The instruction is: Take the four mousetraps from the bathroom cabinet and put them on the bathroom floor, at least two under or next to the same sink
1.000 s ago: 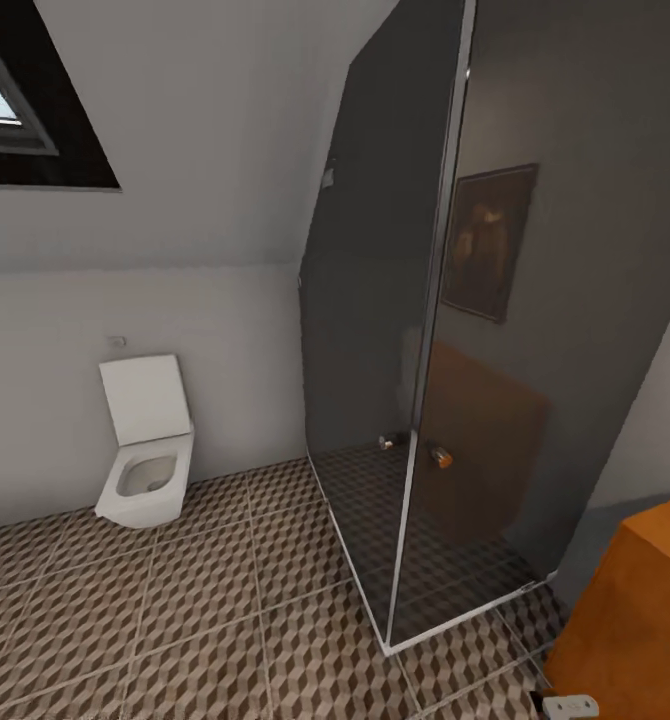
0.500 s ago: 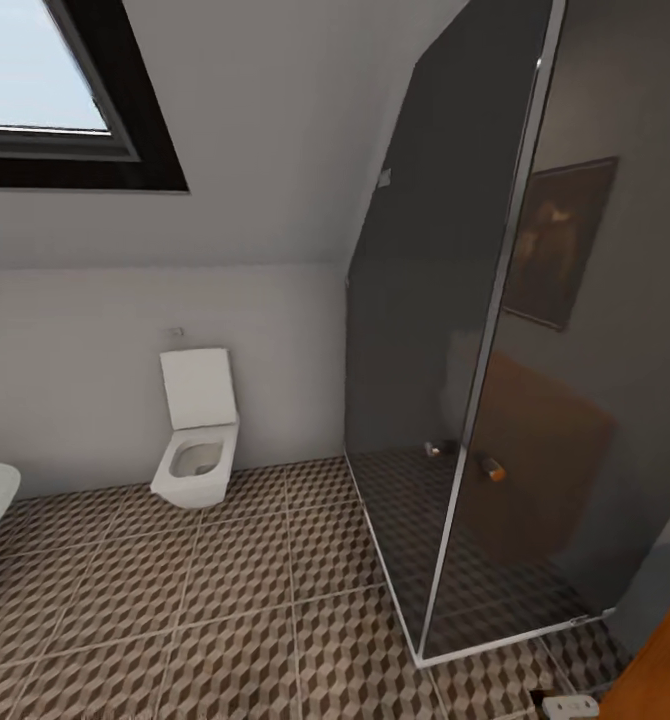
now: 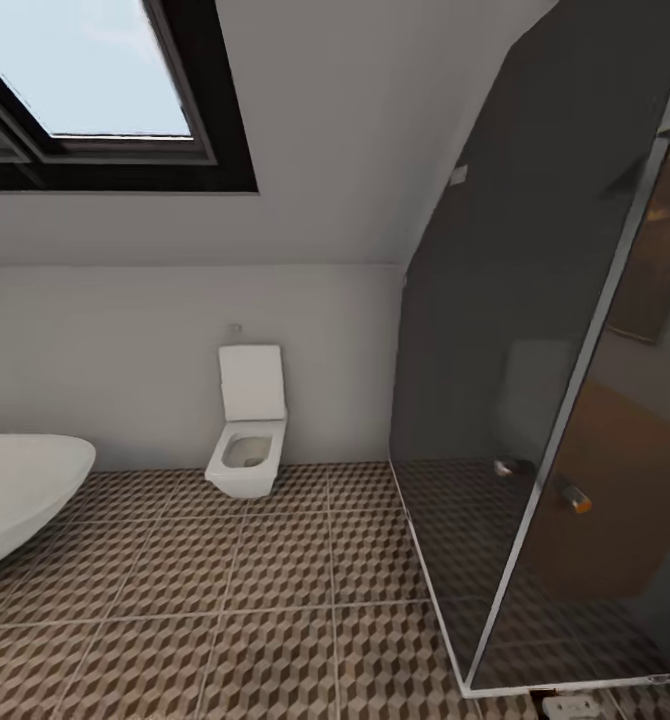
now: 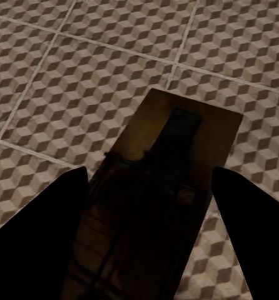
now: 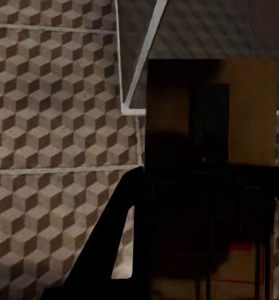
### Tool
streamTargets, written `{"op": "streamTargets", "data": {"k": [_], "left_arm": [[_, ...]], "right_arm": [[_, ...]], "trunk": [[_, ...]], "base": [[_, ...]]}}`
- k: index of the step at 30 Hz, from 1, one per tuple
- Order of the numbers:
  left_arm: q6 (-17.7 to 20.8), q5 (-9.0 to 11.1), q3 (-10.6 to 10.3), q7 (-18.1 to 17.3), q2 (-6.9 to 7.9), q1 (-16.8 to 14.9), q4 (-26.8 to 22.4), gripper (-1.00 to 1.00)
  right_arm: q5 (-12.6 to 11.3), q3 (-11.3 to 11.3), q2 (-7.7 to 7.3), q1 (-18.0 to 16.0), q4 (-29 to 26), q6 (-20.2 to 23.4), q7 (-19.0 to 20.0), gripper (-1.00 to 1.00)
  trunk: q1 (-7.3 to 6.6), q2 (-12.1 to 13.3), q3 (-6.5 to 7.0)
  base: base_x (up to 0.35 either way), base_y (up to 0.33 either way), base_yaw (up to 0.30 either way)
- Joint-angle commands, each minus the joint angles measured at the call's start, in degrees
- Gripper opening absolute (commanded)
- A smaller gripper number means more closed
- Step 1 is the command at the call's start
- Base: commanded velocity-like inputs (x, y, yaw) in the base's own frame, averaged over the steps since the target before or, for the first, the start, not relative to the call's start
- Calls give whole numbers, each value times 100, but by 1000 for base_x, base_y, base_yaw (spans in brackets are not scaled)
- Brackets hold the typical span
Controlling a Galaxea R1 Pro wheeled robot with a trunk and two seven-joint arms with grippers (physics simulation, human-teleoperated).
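In the left wrist view my left gripper is shut on a tan-brown mousetrap, which lies flat between the two dark fingers above the cube-patterned bathroom floor. In the right wrist view my right gripper is shut on a second mousetrap, its black bar and a red bit in shadow, held over the bathroom floor near the shower's white frame corner. The head view shows the bathroom floor stretching ahead. The cabinet and the sink are out of view.
A white square toilet hangs on the far wall. The rim of an oval white bathtub enters at the left. A dark glass shower enclosure takes up the right side. A skylight sits in the sloped ceiling.
The head camera has turned left: the toilet and shower have slid right in the picture, the orange cabinet has left at the right edge, and the bathtub has come in at the left.
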Motion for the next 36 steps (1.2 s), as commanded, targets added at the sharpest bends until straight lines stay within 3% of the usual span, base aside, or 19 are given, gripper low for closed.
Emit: {"op": "streamTargets", "data": {"k": [1, 36], "left_arm": [[-18, 34, -42, -13, -1, -7, 18, -100], [-16, 28, -34, 26, 1, -7, 18, -100]], "right_arm": [[-64, 44, 2, -9, 24, -40, 27, -100], [-65, 44, 2, -7, 24, -40, 28, -100]], "trunk": [[5, -7, -7], [5, -7, -7]], "base": [[237, 247, 300], [242, 248, 286]]}}
